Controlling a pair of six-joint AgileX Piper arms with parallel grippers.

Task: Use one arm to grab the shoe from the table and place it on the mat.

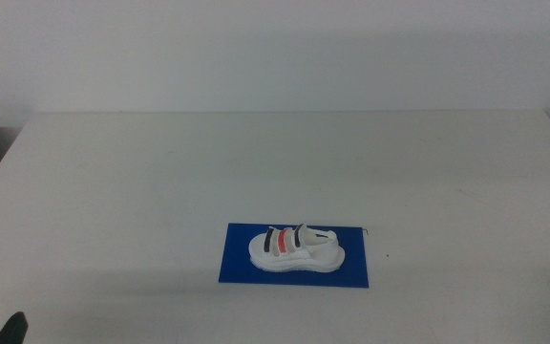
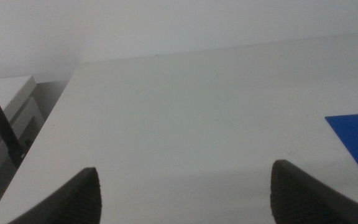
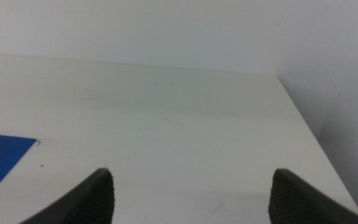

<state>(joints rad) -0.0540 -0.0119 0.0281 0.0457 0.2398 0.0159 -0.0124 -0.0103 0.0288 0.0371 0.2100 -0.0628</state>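
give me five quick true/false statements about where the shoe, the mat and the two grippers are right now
1. The shoe lies on the mat. True.
2. The mat is red. False: it is bright blue.
3. The left gripper is shut on the shoe. False: its jaws stand wide apart over bare table, holding nothing.
4. The right gripper is open and holds nothing. True.
5. In the middle view, an arm reaches over the shoe. False: no arm is near it; only a dark tip shows at the bottom left edge.
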